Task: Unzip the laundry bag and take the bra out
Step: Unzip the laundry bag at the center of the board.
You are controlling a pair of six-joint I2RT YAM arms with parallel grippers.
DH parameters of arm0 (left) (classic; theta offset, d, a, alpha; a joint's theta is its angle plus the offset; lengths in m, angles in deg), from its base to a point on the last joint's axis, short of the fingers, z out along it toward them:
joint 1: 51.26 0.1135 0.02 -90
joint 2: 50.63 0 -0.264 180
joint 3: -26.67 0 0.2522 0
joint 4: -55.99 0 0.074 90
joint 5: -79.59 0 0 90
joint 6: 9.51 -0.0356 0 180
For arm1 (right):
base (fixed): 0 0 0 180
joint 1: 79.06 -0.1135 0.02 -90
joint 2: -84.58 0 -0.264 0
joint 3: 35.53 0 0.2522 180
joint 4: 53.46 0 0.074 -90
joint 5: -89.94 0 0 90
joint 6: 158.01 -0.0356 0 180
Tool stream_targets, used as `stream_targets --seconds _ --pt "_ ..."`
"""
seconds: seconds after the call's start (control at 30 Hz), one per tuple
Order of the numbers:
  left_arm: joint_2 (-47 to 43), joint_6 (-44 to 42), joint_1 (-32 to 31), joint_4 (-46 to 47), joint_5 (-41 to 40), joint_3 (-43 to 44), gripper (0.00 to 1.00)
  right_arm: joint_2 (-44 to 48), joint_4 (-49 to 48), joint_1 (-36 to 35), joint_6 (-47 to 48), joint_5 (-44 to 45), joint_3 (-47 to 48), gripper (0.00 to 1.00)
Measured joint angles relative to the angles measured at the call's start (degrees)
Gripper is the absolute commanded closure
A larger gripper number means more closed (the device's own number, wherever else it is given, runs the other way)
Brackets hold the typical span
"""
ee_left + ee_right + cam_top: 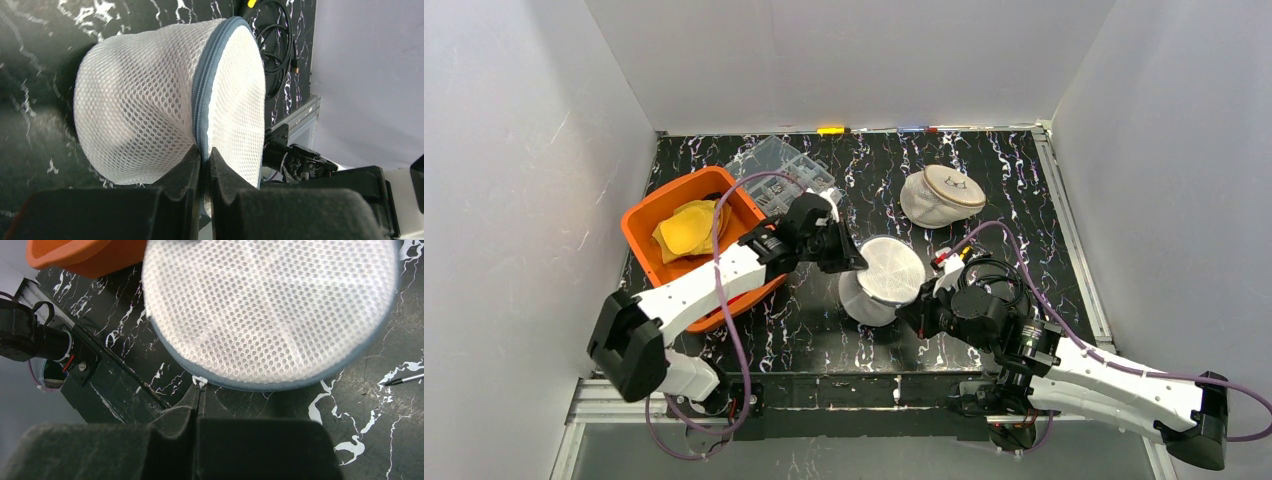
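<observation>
The laundry bag (886,276) is a round white mesh pouch with a grey-blue zipper, mid-table with its round top facing up. My left gripper (856,262) is shut on the zipper seam at the bag's rim (202,115), its fingertips (192,160) pinching the fabric. In the left wrist view the bag (145,105) fills the middle of the frame. My right gripper (911,312) is shut on the small white zipper pull (200,382) at the bag's near edge (270,305). The zipper looks closed along the parts that show. The bra is hidden.
An orange bin (639,215) holding yellow cloth (689,228) stands at the left, touching the left arm. Behind it lies a clear plastic organizer box (779,172). A second mesh pouch (941,195) sits at the back right. Cables (994,275) loop over the right arm.
</observation>
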Motion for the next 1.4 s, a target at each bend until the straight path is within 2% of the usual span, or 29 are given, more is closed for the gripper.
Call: stream_targets --seconds 0.07,0.13,0.17,0.23,0.3,0.43,0.67,0.8,1.03,1.4 --pt "3.4 -2.3 0.8 1.2 3.0 1.6 0.97 0.2 0.3 0.0 0.0 -0.3 0.0 0.99" --pt "6.7 -4.1 1.3 2.1 5.0 3.3 0.84 0.3 0.5 0.0 -0.2 -0.6 0.0 0.99" --pt "8.0 -4.7 1.4 2.4 5.6 3.9 0.73 0.3 0.4 0.0 -0.4 -0.8 0.0 0.99" --pt "9.4 -5.6 1.6 2.9 6.5 4.2 0.41 0.3 -0.4 0.0 -1.0 -1.4 -0.5 0.99" --pt "9.4 -5.6 1.7 3.1 7.0 3.7 0.25 0.3 -1.3 0.0 -1.7 -1.8 -1.1 0.99" --pt "4.8 -3.5 1.8 4.9 6.8 -0.3 0.11 0.4 -3.4 0.0 -3.2 -2.5 -2.6 0.99" --pt "-13.0 3.6 1.3 5.4 3.0 -11.9 0.1 -0.1 -7.8 0.0 -5.4 -3.3 -4.2 0.99" --pt "-18.3 9.4 -1.3 5.9 0.2 -16.8 0.15 -2.0 -11.1 0.0 -6.5 -4.0 -5.2 0.99" --pt "-16.7 17.6 -9.6 6.2 -5.6 -17.7 0.24 -5.8 -16.3 -0.1 -8.5 -4.9 -5.9 0.99" --pt "-11.1 24.7 -11.8 7.5 -10.5 -17.7 0.44 -8.1 -20.7 -1.8 -9.7 -5.5 -5.9 0.99"
